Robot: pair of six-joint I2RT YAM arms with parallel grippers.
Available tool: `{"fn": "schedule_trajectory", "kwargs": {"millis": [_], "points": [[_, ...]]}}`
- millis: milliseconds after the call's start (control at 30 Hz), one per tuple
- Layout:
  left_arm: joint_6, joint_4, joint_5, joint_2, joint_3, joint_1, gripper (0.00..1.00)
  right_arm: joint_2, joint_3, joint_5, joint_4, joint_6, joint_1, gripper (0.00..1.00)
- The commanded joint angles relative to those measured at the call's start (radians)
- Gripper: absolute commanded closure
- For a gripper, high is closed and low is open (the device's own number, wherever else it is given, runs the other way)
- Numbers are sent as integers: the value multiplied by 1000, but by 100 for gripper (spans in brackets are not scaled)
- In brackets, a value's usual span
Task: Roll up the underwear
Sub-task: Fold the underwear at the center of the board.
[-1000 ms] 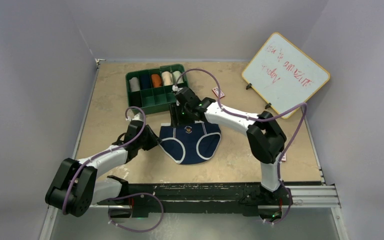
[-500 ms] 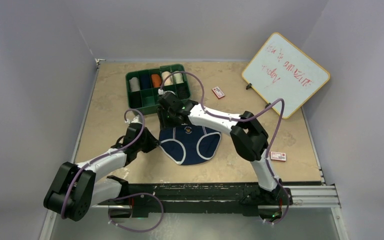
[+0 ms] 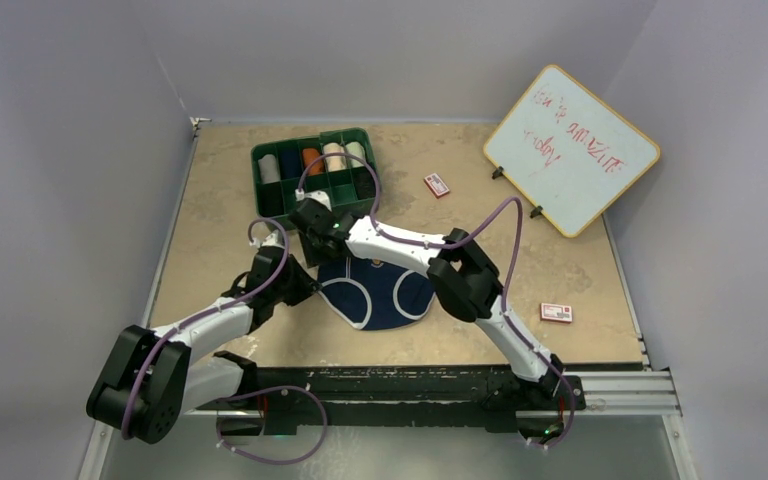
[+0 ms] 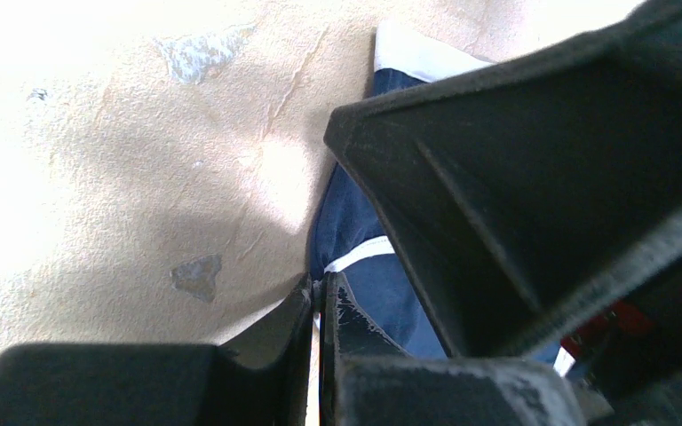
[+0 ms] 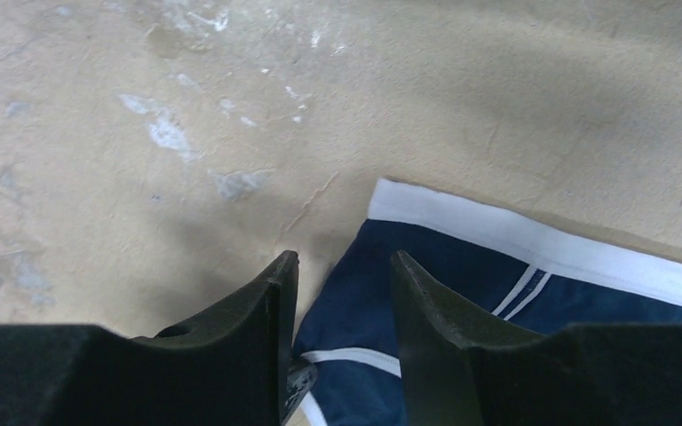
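Observation:
The navy blue underwear (image 3: pixel 388 292) with white edging lies flat in the middle of the table. My left gripper (image 3: pixel 310 286) is at its left corner. In the left wrist view this gripper (image 4: pixel 321 291) is shut on the white-edged leg seam of the underwear (image 4: pixel 355 222). My right gripper (image 3: pixel 318 255) hangs over the same left corner. In the right wrist view it (image 5: pixel 342 262) is open, its fingers astride the corner of the underwear (image 5: pixel 471 266), below the white waistband. The black briefs are not in view.
A green divided tray (image 3: pixel 256 160) with several rolled cloths stands just behind the right gripper. A whiteboard (image 3: pixel 570 150) leans at the back right. Two red-and-white cards (image 3: pixel 437 184) (image 3: pixel 556 312) lie on the right side of the table.
My right arm has swung left along the waistband, from its middle to the left corner of the underwear. My left gripper has stayed at that corner.

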Motion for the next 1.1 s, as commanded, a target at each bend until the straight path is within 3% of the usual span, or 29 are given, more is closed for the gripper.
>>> {"fn": "schedule_trajectory", "kwargs": {"millis": [0, 500, 867, 1067], "points": [[-2, 20, 8, -19, -4, 7, 100, 9, 68, 73, -64, 5, 3, 55], [2, 32, 25, -16, -5, 7, 100, 122, 213, 105, -127, -50, 4, 57], [4, 18, 19, -35, -3, 7, 100, 156, 218, 154, -155, -54, 4, 66], [6, 6, 17, -41, 3, 7, 100, 168, 238, 179, -167, -70, 4, 78]]}}
